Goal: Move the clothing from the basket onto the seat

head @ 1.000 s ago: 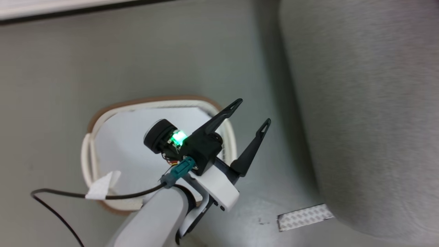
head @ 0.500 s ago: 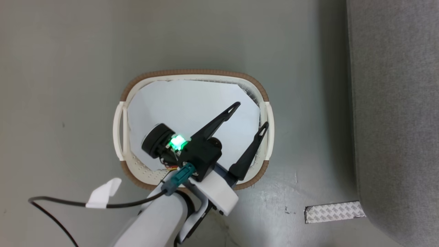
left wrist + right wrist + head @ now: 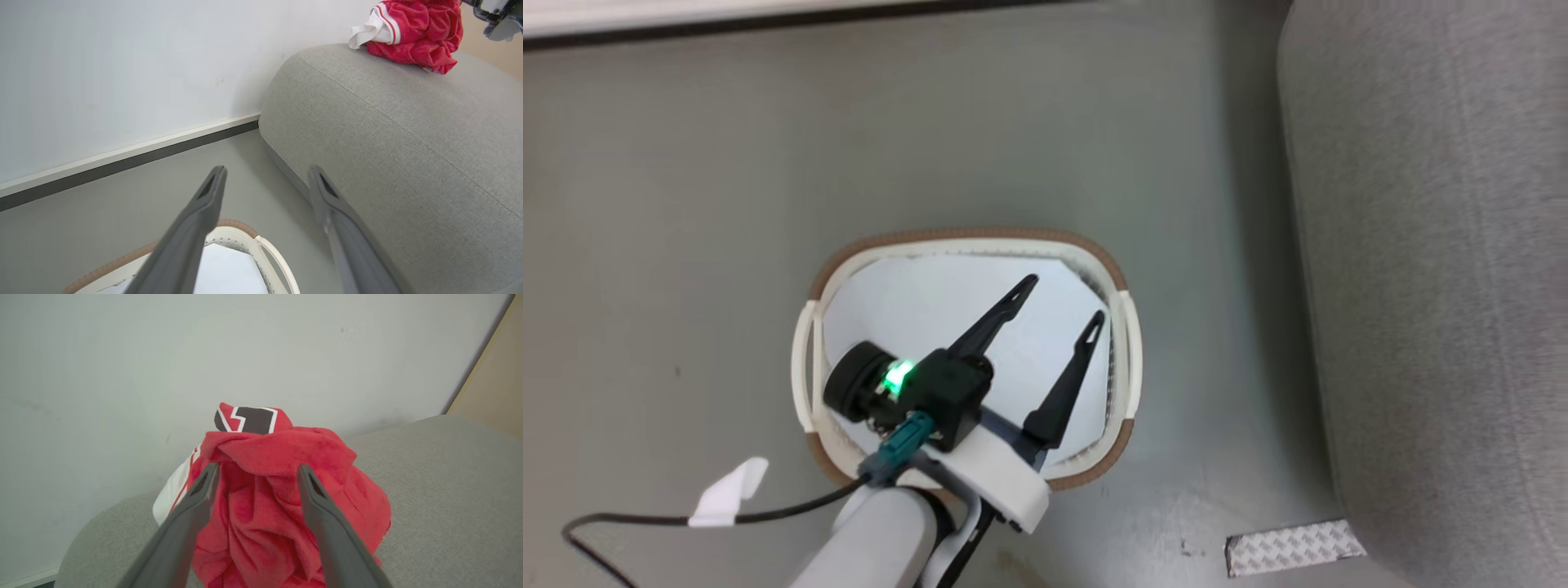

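The clothing (image 3: pixel 261 522) lies at the seat's (image 3: pixel 441 477) wall-side end, the basket (image 3: pixel 964 237) seemingly holds only a sheet (image 3: pixel 931 302), and the left gripper (image 3: pixel 1066 297) and right gripper (image 3: pixel 258 468) gape wide, empty.

In the head view the basket (image 3: pixel 968 238) stands lower centre, a sheet (image 3: pixel 915 310) inside it, the seat (image 3: pixel 1437 245) along the right edge. The clothing (image 3: pixel 416 36) lies on the seat, upper right of the left wrist view.

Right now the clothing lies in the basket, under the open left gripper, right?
No. The clothing lies on the seat, as the left wrist view shows. The basket under the open left gripper holds a pale sheet.
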